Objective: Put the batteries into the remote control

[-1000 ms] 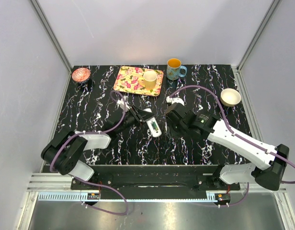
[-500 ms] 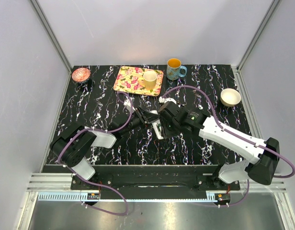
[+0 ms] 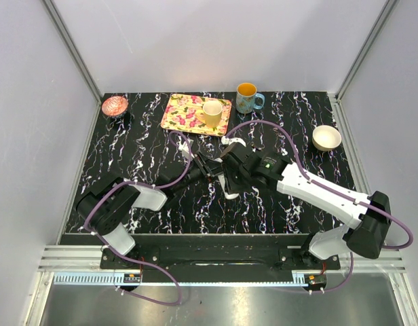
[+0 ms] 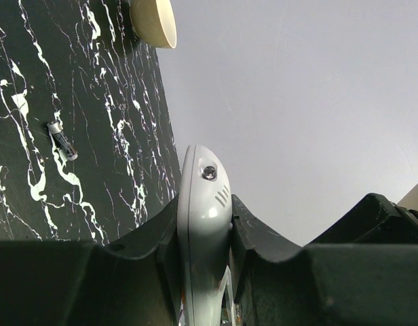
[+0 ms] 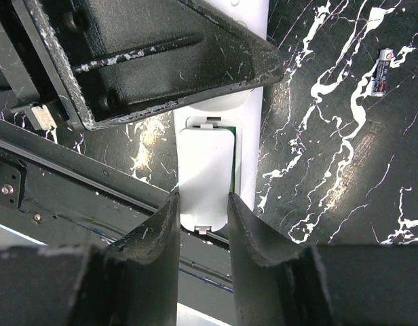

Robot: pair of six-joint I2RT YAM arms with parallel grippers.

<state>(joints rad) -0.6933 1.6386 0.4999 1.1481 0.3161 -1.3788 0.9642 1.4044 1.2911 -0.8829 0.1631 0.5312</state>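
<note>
White plastic, seen edge-on, fills the gap between the fingers (image 4: 169,238) of the left gripper (image 4: 203,248). This is the remote control (image 4: 202,204), clamped firmly by its long sides and lifted off the black marbled table (image 4: 32,81). Its lower end is cut off by the bottom of the left wrist view.

From the right wrist, the remote control (image 5: 250,156) runs far-to-near. Its far part is hidden under the dark body of the left gripper (image 5: 148,54). The right gripper (image 5: 202,200) is pinching a small white cover (image 5: 205,159) by its two long edges. The cover lies over the recess in the remote's back. A thin green strip shows along the cover's right side, and the rest of the recess is hidden, so I cannot tell what it contains.

One battery (image 5: 383,71) lies flat on the table to the right of the remote, well apart from it. The same dark battery (image 4: 62,140) has a pale end, and its label is too small to read. Beyond it in the left wrist view, a cream bowl (image 4: 155,24) is cropped by the top edge.

From overhead, the two grippers (image 3: 210,168) (image 3: 226,175) crowd together at mid-table. Only a white sliver of the remote control (image 3: 231,191) shows beneath them.
</note>
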